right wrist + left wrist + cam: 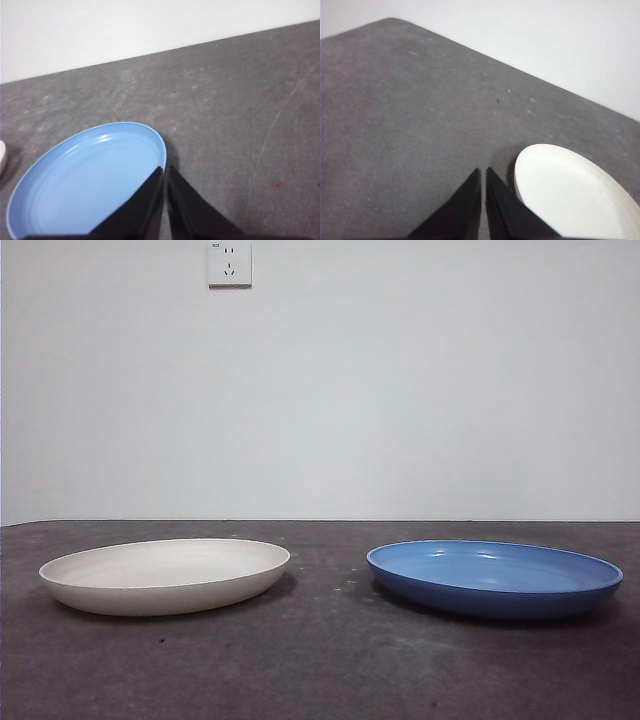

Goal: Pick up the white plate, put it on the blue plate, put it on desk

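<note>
Side by side on the surface [320, 660], well apart: white plate [165, 575] and blue plate [495, 578]. Poised beside the white plate's rim, left gripper [483, 172], jaws together; above the blue plate's edge, right gripper [164, 171], likewise closed.

Two matte black hands, each a pair of wedge jaws

The left hand [483, 172] and right hand [164, 170] each showed two plain black, smooth-faced jaws, broad at the frame's bottom edge and tapering to sharp tips, parted by a thin slit; no cables, screws or markings were visible.
</note>
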`<action>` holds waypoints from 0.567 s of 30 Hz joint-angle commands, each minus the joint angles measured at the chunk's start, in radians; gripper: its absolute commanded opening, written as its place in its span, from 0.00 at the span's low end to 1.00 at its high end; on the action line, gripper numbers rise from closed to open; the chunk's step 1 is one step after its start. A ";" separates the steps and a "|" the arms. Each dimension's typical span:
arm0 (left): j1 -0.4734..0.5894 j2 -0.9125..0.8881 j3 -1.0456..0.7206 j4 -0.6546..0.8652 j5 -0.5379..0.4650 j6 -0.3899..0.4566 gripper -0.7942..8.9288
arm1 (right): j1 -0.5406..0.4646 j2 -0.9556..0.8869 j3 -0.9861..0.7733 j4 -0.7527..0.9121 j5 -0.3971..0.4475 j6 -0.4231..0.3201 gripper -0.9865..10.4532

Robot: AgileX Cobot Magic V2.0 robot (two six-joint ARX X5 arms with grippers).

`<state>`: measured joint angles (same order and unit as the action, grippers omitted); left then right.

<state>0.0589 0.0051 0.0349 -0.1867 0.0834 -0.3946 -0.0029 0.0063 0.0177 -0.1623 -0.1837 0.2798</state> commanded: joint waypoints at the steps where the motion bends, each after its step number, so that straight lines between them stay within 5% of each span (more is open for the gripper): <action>1: 0.002 -0.002 0.032 -0.055 0.008 -0.057 0.10 | -0.002 -0.003 0.031 -0.018 -0.001 0.060 0.09; 11: 0.002 0.061 0.278 -0.198 0.048 -0.059 0.10 | -0.002 0.006 0.245 -0.099 0.002 0.061 0.09; 17: 0.002 0.188 0.463 -0.317 0.082 0.065 0.10 | -0.001 0.098 0.431 -0.213 0.000 0.018 0.09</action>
<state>0.0586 0.1787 0.4690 -0.5014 0.1532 -0.3988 -0.0029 0.0875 0.4206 -0.3672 -0.1833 0.3168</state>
